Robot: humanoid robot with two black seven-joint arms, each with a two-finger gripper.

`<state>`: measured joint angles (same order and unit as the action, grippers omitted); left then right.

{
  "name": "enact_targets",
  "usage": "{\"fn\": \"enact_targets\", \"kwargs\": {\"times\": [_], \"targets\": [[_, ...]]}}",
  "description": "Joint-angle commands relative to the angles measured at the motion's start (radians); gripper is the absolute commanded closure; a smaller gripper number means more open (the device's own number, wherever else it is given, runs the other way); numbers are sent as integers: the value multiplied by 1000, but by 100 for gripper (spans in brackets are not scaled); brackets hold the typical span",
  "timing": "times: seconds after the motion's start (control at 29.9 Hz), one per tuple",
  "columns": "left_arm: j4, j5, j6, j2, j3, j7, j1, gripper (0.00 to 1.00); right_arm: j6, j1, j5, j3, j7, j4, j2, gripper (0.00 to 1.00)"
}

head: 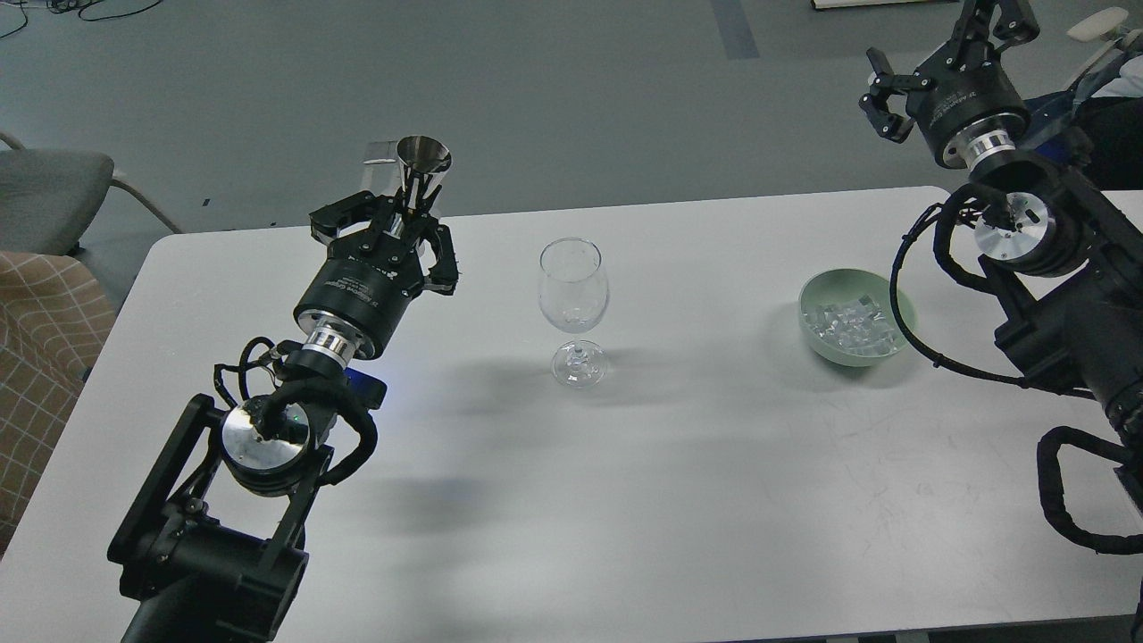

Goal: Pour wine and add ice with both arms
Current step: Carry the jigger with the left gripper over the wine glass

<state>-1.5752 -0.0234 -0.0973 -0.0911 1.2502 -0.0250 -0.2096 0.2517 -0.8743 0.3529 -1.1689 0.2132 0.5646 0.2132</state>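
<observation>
A clear stemmed wine glass point(574, 295) stands upright in the middle of the white table point(625, 500). My left gripper point(404, 214) is shut on a small steel measuring cup point(423, 165), held upright to the left of the glass and above the table. Any wine inside the cup is hidden. A pale green bowl point(817, 335) at the right holds a heap of clear ice cubes point(850, 324). My right gripper point(946, 40) is open and empty, raised beyond the table's far right corner, well above and behind the bowl.
A grey chair point(45, 183) and a checked cushion point(40, 330) stand off the table's left edge. Black cable loops point(920, 295) from my right arm hang just right of the bowl. A small object point(379, 152) lies on the floor behind the table.
</observation>
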Motion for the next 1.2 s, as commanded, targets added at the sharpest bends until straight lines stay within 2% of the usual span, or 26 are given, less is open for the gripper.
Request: {"fn": "enact_targets", "kwargs": {"times": [0.0, 1.17], "targets": [[1, -10, 2, 14, -5, -4, 1, 100, 0, 0, 0, 0, 0, 0, -2, 0], [46, -176, -13, 59, -77, 8, -24, 100, 0, 6, -5, -11, 0, 1, 18, 0]]}}
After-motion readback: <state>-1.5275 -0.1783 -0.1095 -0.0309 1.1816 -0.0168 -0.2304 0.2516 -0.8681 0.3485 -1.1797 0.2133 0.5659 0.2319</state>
